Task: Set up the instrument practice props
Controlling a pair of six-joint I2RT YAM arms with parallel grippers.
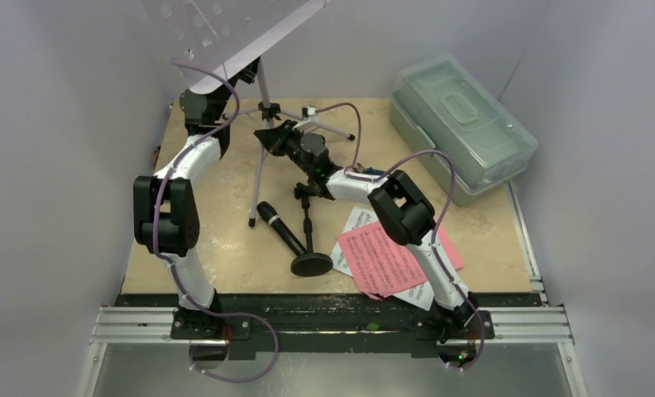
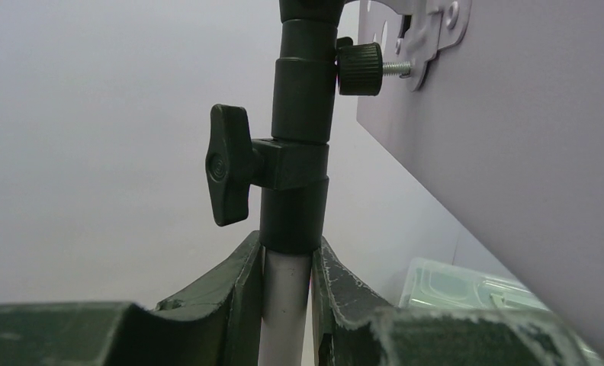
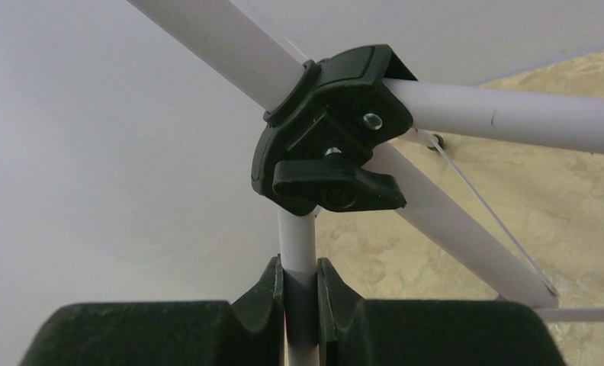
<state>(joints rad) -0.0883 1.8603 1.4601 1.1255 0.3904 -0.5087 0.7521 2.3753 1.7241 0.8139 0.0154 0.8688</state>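
The lavender music stand (image 1: 263, 91) stands upright on its tripod at the back of the table, its hole-punched tray (image 1: 217, 25) at the top. My left gripper (image 1: 240, 76) is shut on the upper pole (image 2: 285, 305), just below the black clamp collar (image 2: 293, 191). My right gripper (image 1: 273, 137) is shut on a tripod leg (image 3: 299, 297), under the black tripod hub (image 3: 329, 145). The black microphone (image 1: 279, 228) lies on the table. The short black mic stand (image 1: 309, 240) lies on its side next to it. Pink and white music sheets (image 1: 382, 258) lie at front right.
A clear lidded plastic box (image 1: 461, 124) stands at the back right; its corner shows in the left wrist view (image 2: 467, 286). Tripod legs (image 1: 256, 192) spread across the middle of the table. Walls close in on the left, back and right.
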